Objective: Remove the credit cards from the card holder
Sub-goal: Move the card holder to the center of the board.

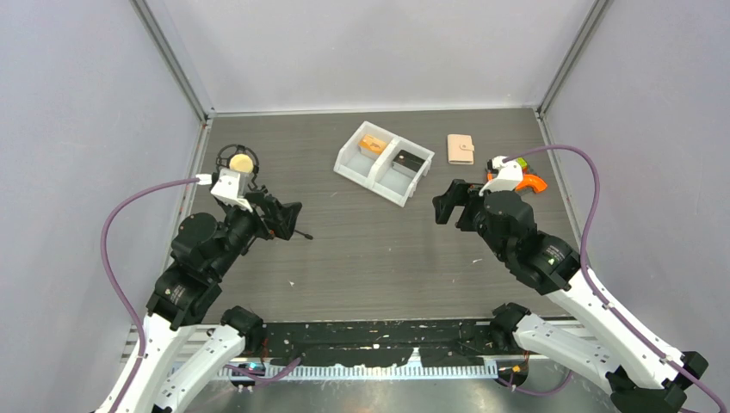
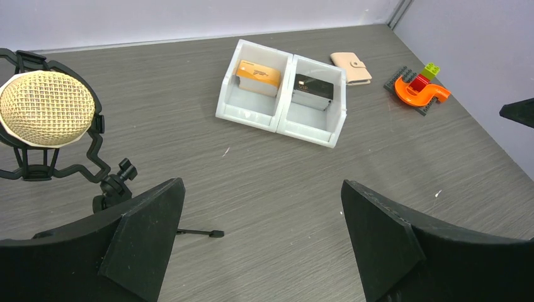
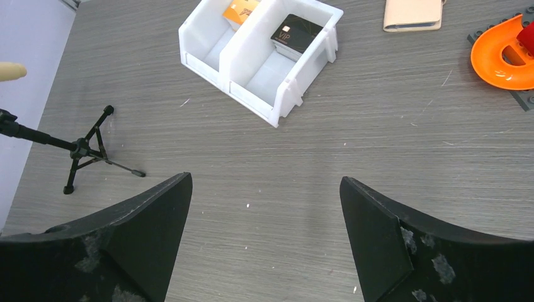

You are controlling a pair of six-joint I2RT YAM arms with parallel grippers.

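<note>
The beige card holder (image 1: 460,149) lies closed and snapped at the back right of the table; it also shows in the left wrist view (image 2: 351,67) and the right wrist view (image 3: 412,14). A thick orange-topped block sits in the left compartment of a white bin, and a thick black-topped block in the right one; both show in the wrist views too (image 2: 257,73) (image 3: 296,33). My left gripper (image 1: 291,219) is open and empty, left of the bin. My right gripper (image 1: 449,203) is open and empty, in front of the card holder.
The white two-compartment bin (image 1: 366,176) stands at the back centre. A microphone on a small black tripod (image 1: 238,162) stands at the left. An orange curved toy piece on a dark brick plate (image 1: 527,182) sits at the right edge, beside the right arm.
</note>
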